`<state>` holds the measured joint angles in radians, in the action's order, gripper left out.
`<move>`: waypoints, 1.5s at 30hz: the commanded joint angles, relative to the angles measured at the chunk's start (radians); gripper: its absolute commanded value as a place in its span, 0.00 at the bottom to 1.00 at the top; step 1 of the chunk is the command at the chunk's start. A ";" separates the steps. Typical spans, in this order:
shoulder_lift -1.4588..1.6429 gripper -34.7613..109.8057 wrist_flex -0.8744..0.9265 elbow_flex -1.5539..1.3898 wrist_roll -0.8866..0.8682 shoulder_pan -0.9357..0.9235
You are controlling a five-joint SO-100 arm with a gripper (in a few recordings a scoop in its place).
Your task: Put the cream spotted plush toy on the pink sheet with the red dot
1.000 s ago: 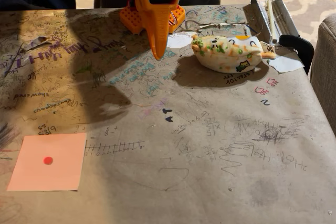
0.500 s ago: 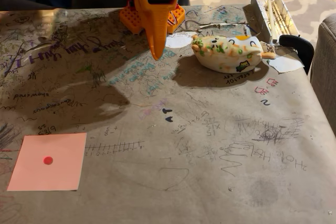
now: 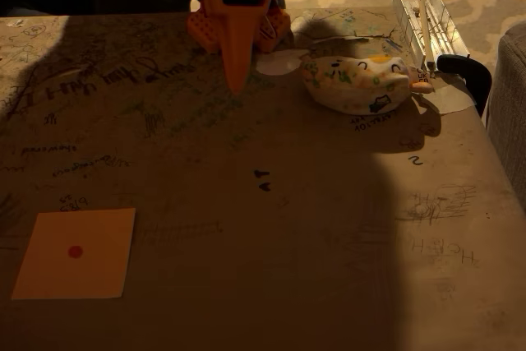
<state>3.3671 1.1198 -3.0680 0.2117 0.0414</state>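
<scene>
The cream spotted plush toy (image 3: 355, 82) lies on its side at the far end of the table (image 3: 329, 244), just to the right of the gripper (image 3: 236, 84) in the fixed view and close to the same depth, so it sits within easy reach of the arm's base rather than out in the open middle. Nothing touches it; it rests on the scribbled brown paper with its tag end pointing toward the metal rack (image 3: 427, 22) and the black clamp (image 3: 468, 71) at the table's right corner, and a white paper scrap (image 3: 278, 62) lies between it and the arm. The gripper hangs nose-down from the orange arm (image 3: 238, 6), its tip tapering to a single point just above the table; the fingers look pressed together with nothing between them, though the dim light makes that a judgement. The pink sheet with the red dot (image 3: 78, 254) lies flat well away, toward the near left corner, diagonally opposite the toy, which leaves a long carry across bare table. The task looks unstarted: the gripper would need to spread, swing right over the toy's soft rounded body and close across its narrow width.
</scene>
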 commanded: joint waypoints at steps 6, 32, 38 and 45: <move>0.006 0.24 0.005 0.000 0.018 0.006; 0.005 0.24 -0.002 0.000 -0.044 -0.034; 0.005 0.25 -0.003 0.002 -0.057 -0.048; 0.006 0.24 -0.008 0.000 -0.104 -0.106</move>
<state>3.3671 1.1152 -3.0680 0.1120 -0.0430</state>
